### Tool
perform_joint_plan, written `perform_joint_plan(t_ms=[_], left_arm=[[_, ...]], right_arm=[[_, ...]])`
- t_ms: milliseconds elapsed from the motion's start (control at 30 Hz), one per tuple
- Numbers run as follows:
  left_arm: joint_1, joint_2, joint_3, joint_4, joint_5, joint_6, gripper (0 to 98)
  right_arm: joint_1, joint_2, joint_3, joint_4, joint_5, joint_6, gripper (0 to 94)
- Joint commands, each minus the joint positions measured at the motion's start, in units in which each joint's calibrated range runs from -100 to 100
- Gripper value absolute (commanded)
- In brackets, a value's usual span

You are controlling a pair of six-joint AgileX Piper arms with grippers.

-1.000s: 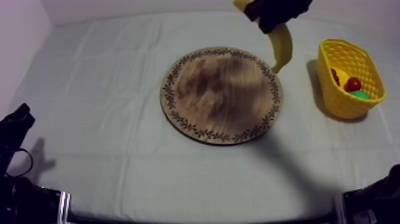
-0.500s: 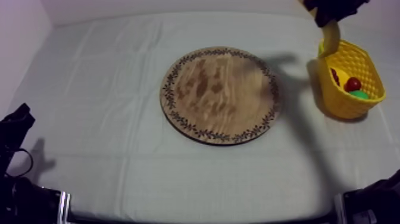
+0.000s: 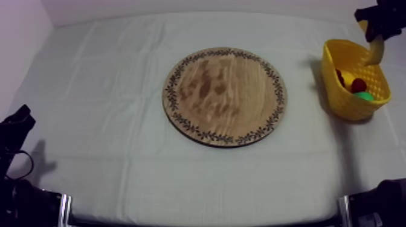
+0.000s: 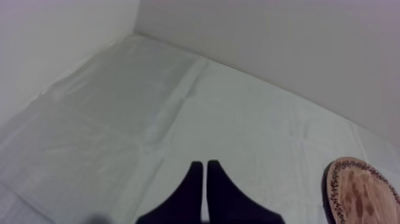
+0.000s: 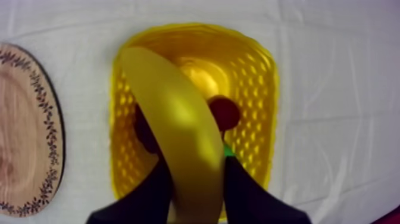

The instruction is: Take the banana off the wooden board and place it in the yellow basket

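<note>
board point(image 3: 223, 96): wood, matt, blotchy grain, dark printed pattern round rim
basket point(image 3: 337, 96): yellow plastic lattice, slight gloss
banana point(image 5: 178, 137): smooth, plastic-looking, soft sheen
cloth point(image 3: 103, 90): grey-white fabric, matt, creased along fold lines
small red fruit point(image 3: 359, 84): smooth-looking
left gripper point(image 4: 205, 164): black, matt

The table point(image 3: 109, 90) carries a board point(image 3: 225, 96) about mid-table and a basket point(image 3: 331, 72) by its right edge, seemingly nearer the far corner.
</note>
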Motion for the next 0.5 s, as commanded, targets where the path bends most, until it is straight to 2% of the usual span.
perform_joint_plan(t_ms=[0, 200, 467], left_arm=[[0.0, 0.0, 0.0, 0.02, 0.0, 0.0, 0.1], [0.0, 0.0, 0.0, 0.02, 0.0, 0.0, 0.1], [0.0, 0.0, 0.0, 0.02, 0.0, 0.0, 0.1]], right_arm=[[0.4, 0.4, -0.2, -0.1, -0.2, 0.0, 21.7], [0.7, 3.6, -0.1, 0.0, -1.9, -0.4, 22.6], [1.6, 11.5, 2.1, 0.7, -7.7, -1.7, 25.3]])
